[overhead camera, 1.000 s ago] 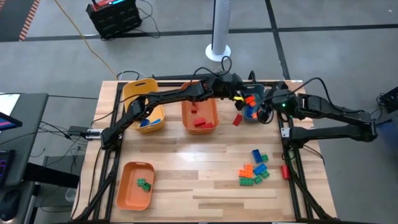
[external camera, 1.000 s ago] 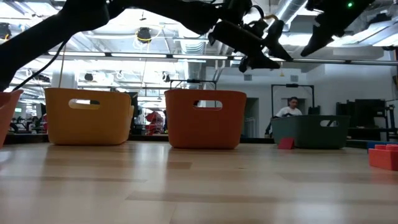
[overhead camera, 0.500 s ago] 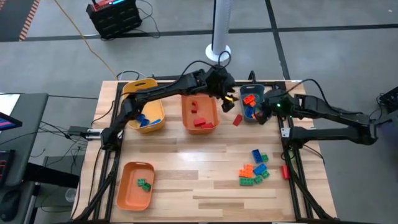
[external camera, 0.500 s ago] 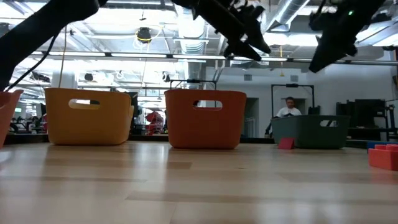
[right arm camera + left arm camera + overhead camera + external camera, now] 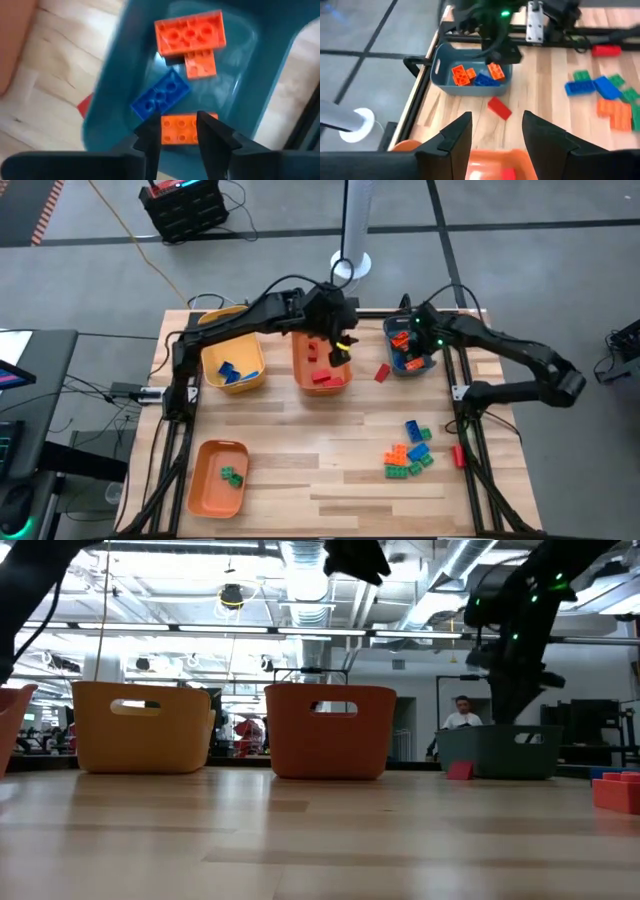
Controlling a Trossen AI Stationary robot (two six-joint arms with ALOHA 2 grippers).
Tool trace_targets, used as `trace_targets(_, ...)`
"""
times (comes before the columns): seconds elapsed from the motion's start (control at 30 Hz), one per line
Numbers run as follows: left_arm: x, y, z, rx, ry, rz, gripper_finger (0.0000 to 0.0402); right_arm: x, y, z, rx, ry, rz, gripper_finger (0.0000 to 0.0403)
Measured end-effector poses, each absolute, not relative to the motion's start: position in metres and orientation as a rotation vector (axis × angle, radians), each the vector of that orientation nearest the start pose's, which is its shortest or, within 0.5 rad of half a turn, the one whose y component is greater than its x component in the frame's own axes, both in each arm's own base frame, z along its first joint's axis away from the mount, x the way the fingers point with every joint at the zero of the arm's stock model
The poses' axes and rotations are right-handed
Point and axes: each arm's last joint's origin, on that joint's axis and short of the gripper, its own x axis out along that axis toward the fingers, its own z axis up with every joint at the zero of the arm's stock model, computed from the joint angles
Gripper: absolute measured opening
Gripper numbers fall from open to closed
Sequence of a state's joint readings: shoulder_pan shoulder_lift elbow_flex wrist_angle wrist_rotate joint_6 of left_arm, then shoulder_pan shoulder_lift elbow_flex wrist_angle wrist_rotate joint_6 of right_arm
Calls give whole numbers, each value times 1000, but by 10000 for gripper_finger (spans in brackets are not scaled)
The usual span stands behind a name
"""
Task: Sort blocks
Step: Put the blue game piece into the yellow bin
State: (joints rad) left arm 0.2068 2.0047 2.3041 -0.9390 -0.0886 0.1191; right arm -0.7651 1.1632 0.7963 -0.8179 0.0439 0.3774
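Small studded blocks lie in a loose pile point(image 5: 408, 452) point(image 5: 607, 95) toward the table's near right. One red block point(image 5: 381, 372) point(image 5: 499, 108) lies flat between the orange bin and the teal bin. My left gripper point(image 5: 340, 348) point(image 5: 495, 120) hangs open and holds nothing high over the orange bin point(image 5: 300, 365). My right gripper point(image 5: 408, 340) point(image 5: 175, 127) is open and points down into the teal bin point(image 5: 390, 355) point(image 5: 115, 90). Its fingers stand over an orange block point(image 5: 182, 130) on the bin floor. Two more orange blocks point(image 5: 190, 32) and a blue block point(image 5: 160, 97) lie beside it.
A yellow bin point(image 5: 207, 355) holding blue blocks stands at the far left, and the orange bin holds red blocks point(image 5: 320, 377). An orange tray point(image 5: 205, 470) with green blocks sits near left. Bare wood lies in the table's middle. A person point(image 5: 465, 715) shows in the room beyond.
My left gripper has drawn back from over the teal bin toward the table's left, rising, and now hangs over the orange bin. My right gripper has moved over the teal bin and come down toward it.
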Motion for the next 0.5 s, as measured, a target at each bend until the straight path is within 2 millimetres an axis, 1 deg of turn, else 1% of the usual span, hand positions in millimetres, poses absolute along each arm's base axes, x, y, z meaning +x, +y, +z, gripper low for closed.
trace_targets(0.07,412,84,414,109,662,229,160,147,-147,216,804,1023,-926,152)
trace_targets(0.1,410,81,410,113,675,214,158,149,-149,211,826,1047,-916,158)
trace_targets(0.17,403,77,399,106,691,178,152,155,-151,203,848,1085,-892,169)
trace_targets(0.23,388,73,386,87,698,165,146,161,-153,194,863,1111,-888,180)
trace_targets(0.33,355,67,375,26,638,187,140,165,-155,190,884,1104,-899,199)
trace_targets(0.5,292,57,368,-68,520,281,139,165,-156,189,887,1099,-904,233)
